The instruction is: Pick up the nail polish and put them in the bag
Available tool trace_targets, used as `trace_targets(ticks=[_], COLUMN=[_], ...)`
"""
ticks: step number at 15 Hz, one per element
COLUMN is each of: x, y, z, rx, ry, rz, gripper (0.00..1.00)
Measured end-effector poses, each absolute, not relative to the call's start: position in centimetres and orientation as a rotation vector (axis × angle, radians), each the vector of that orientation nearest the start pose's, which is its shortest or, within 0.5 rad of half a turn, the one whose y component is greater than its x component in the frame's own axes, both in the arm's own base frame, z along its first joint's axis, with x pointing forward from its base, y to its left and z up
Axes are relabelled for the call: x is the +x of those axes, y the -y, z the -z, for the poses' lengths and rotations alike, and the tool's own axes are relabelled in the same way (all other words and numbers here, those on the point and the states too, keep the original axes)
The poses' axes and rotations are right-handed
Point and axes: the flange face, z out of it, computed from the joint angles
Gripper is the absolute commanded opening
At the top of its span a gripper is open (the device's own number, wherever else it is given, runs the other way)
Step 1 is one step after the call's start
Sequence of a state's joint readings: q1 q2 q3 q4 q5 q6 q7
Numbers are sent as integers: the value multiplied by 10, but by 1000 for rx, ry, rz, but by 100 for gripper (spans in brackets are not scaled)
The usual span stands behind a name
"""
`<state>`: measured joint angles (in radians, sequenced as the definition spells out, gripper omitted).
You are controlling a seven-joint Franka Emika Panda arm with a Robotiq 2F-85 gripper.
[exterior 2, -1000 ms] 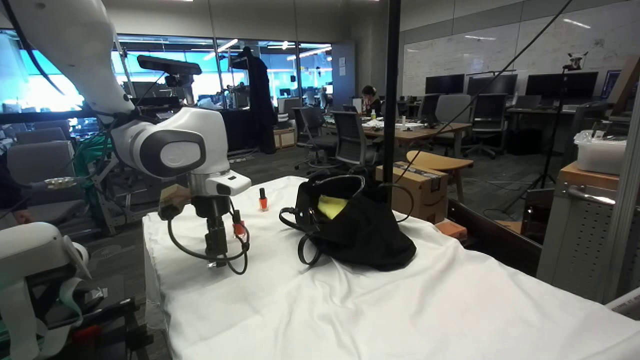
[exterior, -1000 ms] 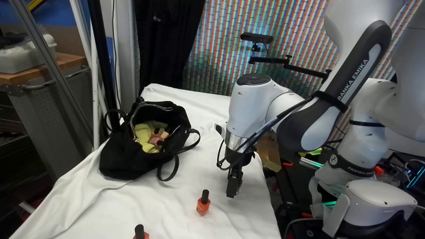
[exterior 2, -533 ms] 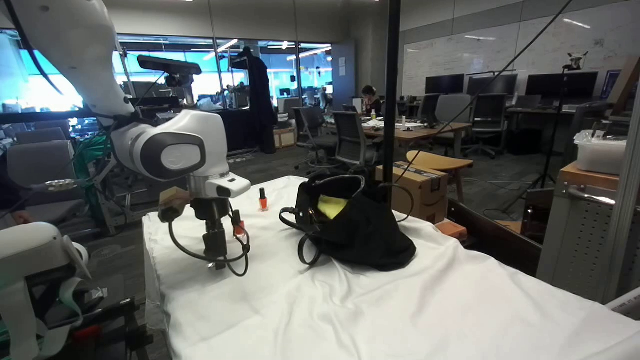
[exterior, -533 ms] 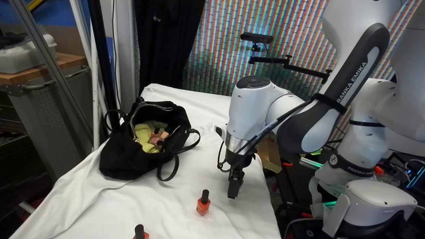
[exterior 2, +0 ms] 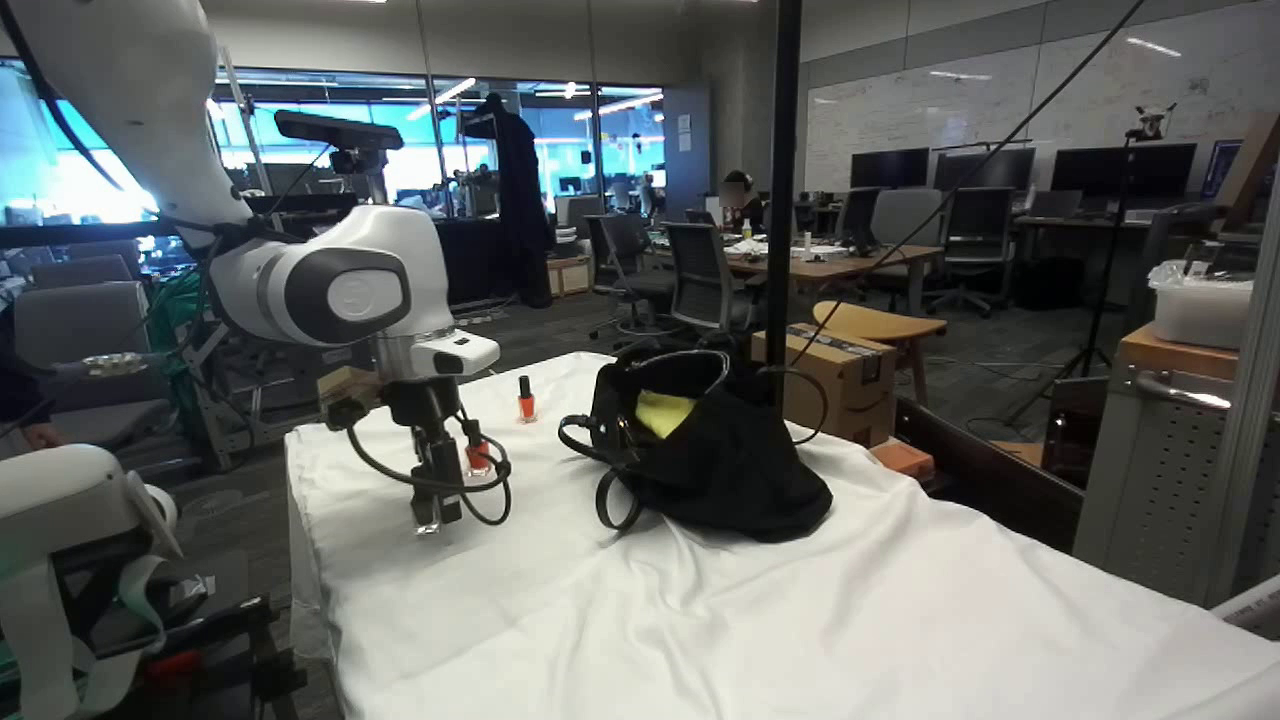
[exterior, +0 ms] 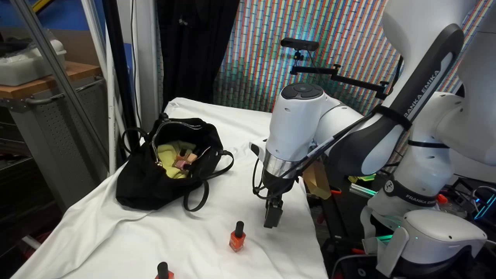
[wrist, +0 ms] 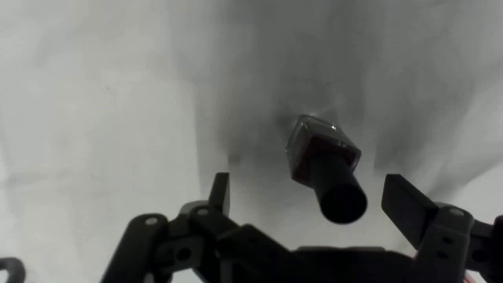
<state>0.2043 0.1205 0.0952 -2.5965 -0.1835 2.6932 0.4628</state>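
Above my fingers point(exterior: 273, 217), my forearm point(exterior: 420, 95) reads "RANKA EMIKA"; well behind them, my broad black band point(exterior: 413, 197) begins "FRANKA".

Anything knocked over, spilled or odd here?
Nothing stands out: two orange-red bottles and, in the wrist view, a dark red one look upright on the wrinkled white cloth; the bag sits open; no spill shows.

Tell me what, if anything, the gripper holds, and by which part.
Nothing is held: the gripper is open, with gaps on both sides of the dark red nail polish.
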Motion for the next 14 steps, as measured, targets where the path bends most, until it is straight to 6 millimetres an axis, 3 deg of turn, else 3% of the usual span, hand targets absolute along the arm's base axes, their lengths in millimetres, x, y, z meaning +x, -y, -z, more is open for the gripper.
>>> trace_targets(ticks=[5, 14], x=[417, 413], y=[-140, -142], z=[-221, -220], rx=[-3218, -3221], ry=[-65, -247], rz=[30, 8], gripper=[100, 100])
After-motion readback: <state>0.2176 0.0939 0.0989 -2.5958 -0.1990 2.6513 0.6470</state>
